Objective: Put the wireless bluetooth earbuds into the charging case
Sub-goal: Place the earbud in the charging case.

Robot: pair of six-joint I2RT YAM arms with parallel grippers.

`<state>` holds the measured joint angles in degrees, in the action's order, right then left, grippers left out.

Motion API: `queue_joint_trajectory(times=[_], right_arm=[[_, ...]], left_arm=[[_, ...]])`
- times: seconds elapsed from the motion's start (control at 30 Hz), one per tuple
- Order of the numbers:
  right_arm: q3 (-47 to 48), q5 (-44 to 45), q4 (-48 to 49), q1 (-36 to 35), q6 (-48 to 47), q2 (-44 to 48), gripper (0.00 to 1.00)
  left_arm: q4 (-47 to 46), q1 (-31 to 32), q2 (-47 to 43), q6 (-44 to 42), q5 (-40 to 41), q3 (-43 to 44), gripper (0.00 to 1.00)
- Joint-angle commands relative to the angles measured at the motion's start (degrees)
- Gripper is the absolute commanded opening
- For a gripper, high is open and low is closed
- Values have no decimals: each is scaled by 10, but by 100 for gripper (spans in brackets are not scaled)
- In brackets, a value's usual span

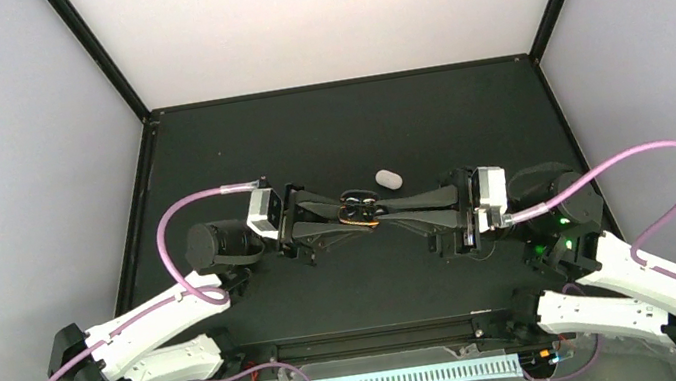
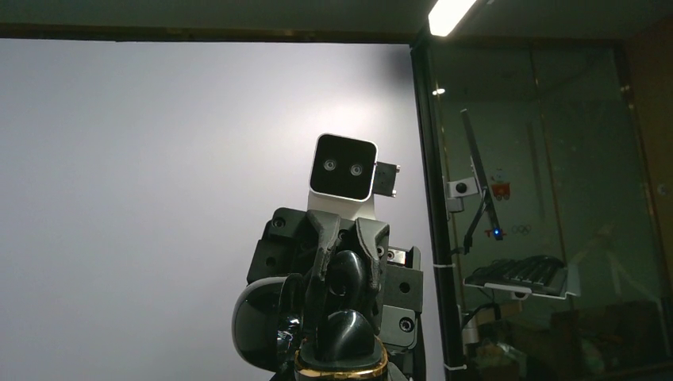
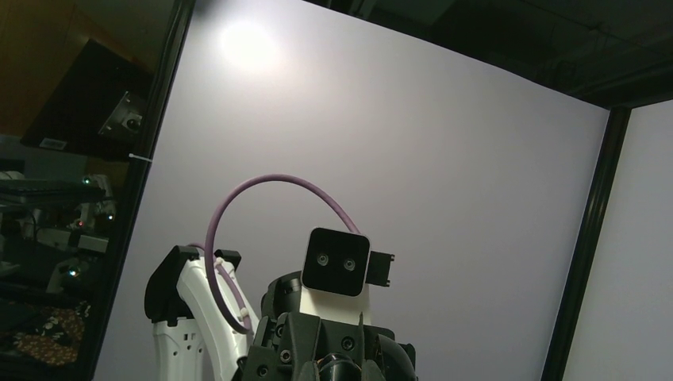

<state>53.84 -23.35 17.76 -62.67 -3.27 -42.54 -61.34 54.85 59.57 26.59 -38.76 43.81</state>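
The black table (image 1: 236,145) bears a small white oval object near its middle.

On the worktop (image 1: 305,135) the left gripper (image 1: 342,212) points in from the left and the right gripper (image 1: 387,207) from the right. Their tips meet at the middle, with a black and gold object (image 1: 360,212) between them. The white oval object lies just behind this meeting point, a little to the right.
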Motion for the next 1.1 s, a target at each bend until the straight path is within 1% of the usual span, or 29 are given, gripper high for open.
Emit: queue_joint_trajectory(times=[0.0, 0.2, 0.57, 1.07], right_arm=[[6, 8, -13, -4, 6, 3, 1], [7, 26, -32, -4, 11, 6, 1], [-1, 64, -31, -4, 29, 8, 1], [22, 120, -80, -4, 67, -11, 1]], left_arm=[[-15, 4, -14, -8, 8, 15, 2], [-18, 4, -19, -9, 14, 12, 1], [-33, 5, -30, -14, 42, -6, 2], [-28, 4, -43, -34, 77, -19, 2]])
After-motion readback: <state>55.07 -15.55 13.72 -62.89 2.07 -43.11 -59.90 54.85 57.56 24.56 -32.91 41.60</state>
